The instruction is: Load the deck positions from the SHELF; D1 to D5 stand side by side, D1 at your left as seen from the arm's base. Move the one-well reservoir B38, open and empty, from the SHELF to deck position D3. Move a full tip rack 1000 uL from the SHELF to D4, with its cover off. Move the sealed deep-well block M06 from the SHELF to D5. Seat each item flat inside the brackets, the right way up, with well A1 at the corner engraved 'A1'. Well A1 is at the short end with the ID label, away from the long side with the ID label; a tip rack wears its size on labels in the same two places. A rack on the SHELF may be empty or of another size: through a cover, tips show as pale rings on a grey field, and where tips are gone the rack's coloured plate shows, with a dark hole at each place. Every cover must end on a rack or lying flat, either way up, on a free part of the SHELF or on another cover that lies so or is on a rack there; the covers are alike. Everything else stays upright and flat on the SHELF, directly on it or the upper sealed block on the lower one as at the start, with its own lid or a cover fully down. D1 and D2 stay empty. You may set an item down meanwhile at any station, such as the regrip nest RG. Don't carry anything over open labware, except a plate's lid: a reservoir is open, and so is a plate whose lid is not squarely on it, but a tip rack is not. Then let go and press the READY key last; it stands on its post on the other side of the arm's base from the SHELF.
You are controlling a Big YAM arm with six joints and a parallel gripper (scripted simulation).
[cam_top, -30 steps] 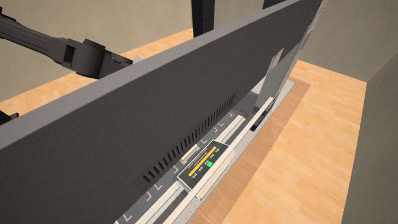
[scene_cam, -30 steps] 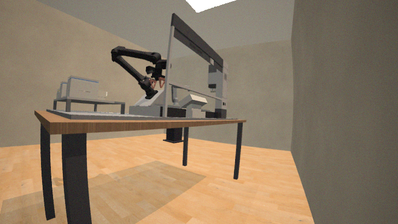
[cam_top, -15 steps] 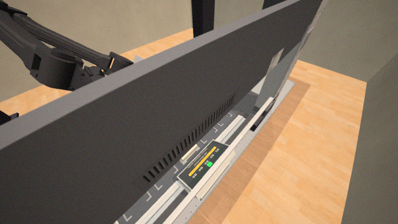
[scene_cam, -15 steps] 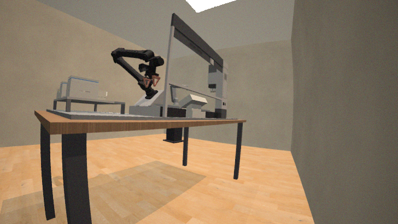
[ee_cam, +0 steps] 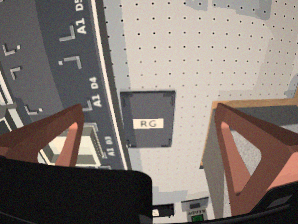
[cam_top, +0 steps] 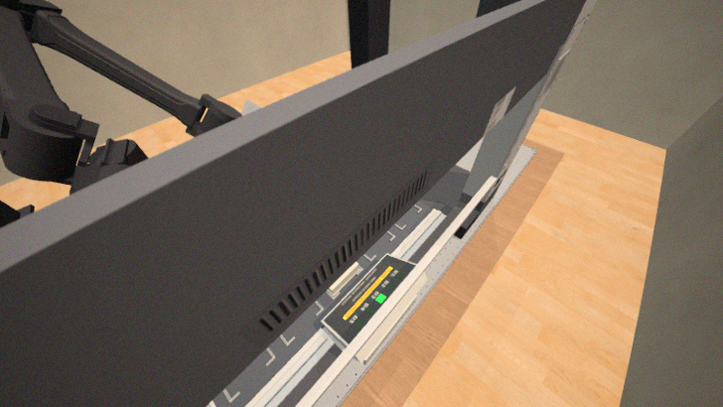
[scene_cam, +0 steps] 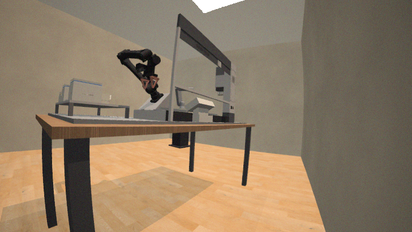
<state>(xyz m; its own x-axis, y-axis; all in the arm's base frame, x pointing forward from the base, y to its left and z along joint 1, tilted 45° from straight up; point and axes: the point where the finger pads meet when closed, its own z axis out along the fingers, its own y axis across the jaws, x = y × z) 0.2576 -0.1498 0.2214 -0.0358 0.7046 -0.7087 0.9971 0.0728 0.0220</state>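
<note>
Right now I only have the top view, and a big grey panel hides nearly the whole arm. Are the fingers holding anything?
Observer: No. In the wrist view the gripper is wide open, with nothing between the reddish fingers.
Operator: What's underneath it?
Observer: The dark RG nest lies below the gap, on the pale perforated plate.
Operator: Is D5 loaded?
Observer: Not that I can see. The deck beside the D5 mark is bare in the wrist view.
</note>
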